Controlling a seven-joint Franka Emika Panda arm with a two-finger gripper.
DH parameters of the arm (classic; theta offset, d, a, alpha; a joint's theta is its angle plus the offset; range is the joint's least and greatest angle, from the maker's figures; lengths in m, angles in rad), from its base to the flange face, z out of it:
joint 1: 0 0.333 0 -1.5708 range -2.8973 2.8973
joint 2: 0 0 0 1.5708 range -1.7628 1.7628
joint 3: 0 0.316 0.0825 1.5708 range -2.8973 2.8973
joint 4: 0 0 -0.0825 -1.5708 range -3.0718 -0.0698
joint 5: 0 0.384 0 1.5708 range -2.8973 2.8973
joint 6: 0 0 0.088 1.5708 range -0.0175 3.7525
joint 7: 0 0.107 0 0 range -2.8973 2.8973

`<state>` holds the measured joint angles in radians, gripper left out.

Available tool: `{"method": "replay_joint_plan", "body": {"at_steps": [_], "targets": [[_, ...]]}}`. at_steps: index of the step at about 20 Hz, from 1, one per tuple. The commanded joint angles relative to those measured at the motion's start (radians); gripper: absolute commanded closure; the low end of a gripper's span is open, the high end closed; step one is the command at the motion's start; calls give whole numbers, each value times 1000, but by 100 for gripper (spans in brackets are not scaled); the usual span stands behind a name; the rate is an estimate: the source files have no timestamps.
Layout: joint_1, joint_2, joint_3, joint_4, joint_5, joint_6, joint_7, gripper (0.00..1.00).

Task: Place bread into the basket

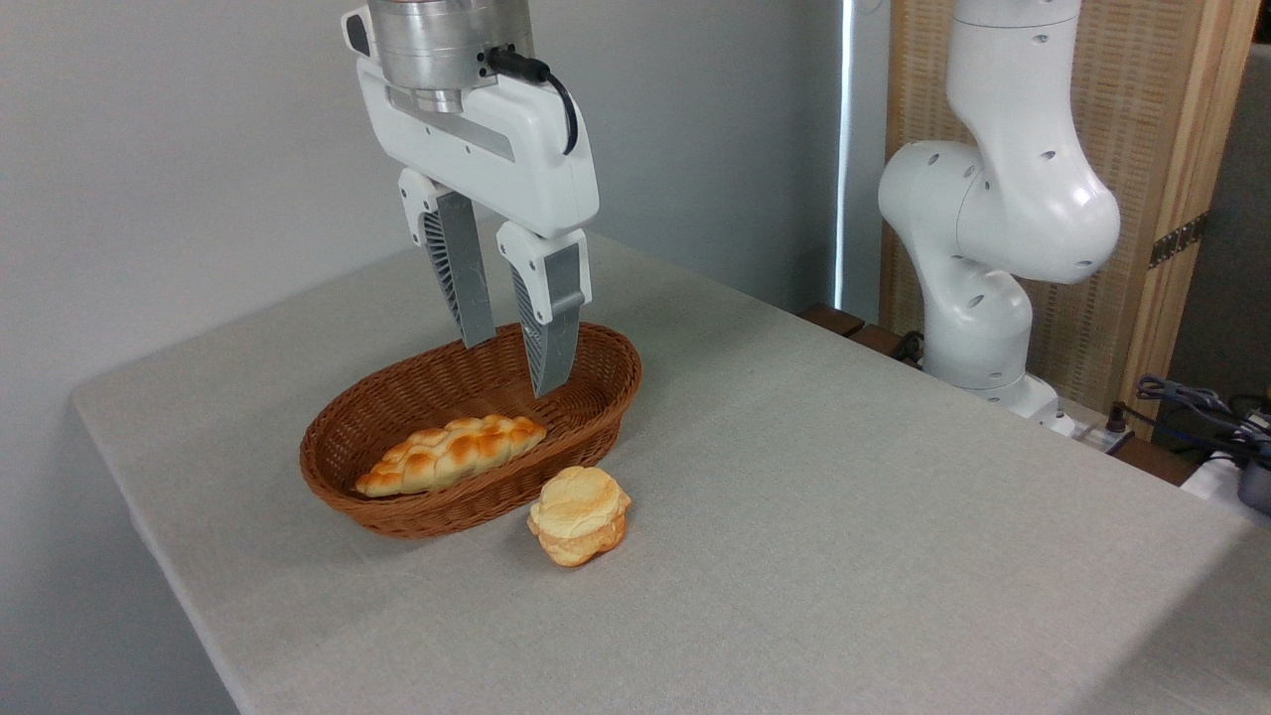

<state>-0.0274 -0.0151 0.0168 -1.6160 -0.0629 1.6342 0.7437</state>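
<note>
The gripper (511,367) hangs upright over the basket (606,397); fingers apart, holding nothing; the bread (579,514) sits inside the basket.

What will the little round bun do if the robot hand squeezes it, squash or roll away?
The bun looks puffy and layered, so it may squash a little. It sits on a flat base on the table, so it probably won't roll. Its cracked top looks rough, likely not slippery for the open hand.
</note>
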Motion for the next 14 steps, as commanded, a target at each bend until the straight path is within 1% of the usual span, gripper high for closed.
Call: {"method": "replay_joint_plan", "body": {"at_steps": [1,14], "targets": [[-3,4,2,-12,11,1,16,0],[-3,4,-1,-13,9,-16,16,0]]}}
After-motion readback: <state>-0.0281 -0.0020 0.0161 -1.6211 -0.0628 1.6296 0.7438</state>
